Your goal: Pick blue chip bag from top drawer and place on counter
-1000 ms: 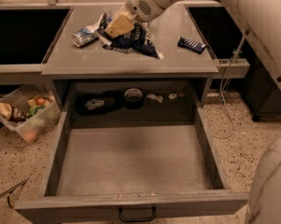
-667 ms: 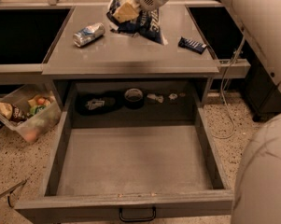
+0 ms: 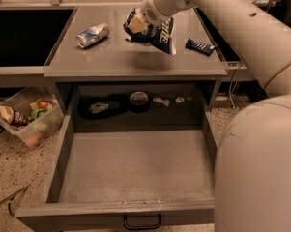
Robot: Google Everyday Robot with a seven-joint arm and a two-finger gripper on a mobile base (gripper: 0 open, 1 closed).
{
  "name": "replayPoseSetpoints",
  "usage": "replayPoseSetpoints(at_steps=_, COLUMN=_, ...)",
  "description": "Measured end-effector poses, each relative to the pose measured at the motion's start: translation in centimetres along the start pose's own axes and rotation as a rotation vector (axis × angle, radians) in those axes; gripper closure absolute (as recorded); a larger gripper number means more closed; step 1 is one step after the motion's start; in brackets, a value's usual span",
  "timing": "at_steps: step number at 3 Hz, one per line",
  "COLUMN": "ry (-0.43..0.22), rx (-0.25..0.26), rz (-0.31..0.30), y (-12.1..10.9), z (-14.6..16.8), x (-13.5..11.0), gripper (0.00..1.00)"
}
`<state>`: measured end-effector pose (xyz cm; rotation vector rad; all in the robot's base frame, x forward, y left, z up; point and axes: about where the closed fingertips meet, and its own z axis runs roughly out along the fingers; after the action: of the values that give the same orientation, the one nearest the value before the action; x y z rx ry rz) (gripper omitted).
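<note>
My gripper [image 3: 137,26] is shut on the blue chip bag [image 3: 159,33], a crinkled navy foil bag with white lettering. It holds the bag just above the middle of the grey counter [image 3: 111,57], with a shadow beneath it. The top drawer [image 3: 135,163] stands pulled fully open below the counter. Its front panel with the small black handle [image 3: 142,222] is at the bottom of the view. The drawer's front floor is bare.
A crushed silver-blue can [image 3: 93,35] lies on the counter's left. A flat dark blue bar wrapper [image 3: 199,46] lies on its right. A dark object [image 3: 101,108], a tape roll [image 3: 139,100] and small bits sit at the drawer's back. A bin of food [image 3: 26,120] stands on the floor at left.
The gripper lowered the blue chip bag toward the counter and carried it a little to the right. The can, the wrapper and the drawer have not moved.
</note>
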<state>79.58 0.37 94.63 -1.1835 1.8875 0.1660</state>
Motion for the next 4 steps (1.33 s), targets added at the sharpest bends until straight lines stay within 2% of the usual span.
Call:
replayPoseSetpoints(at_steps=1, ry=0.024, rx=-0.057, rz=0.046, y=1.6, z=4.1, x=2.8, gripper=1.00)
replayPoseSetpoints(at_steps=2, ry=0.023, rx=-0.125, rz=0.075, y=3.1, z=5.7, x=4.3, gripper=0.99)
replayPoseSetpoints(at_steps=4, ry=0.023, rx=-0.125, rz=0.075, y=3.1, z=5.7, x=4.3, gripper=0.56)
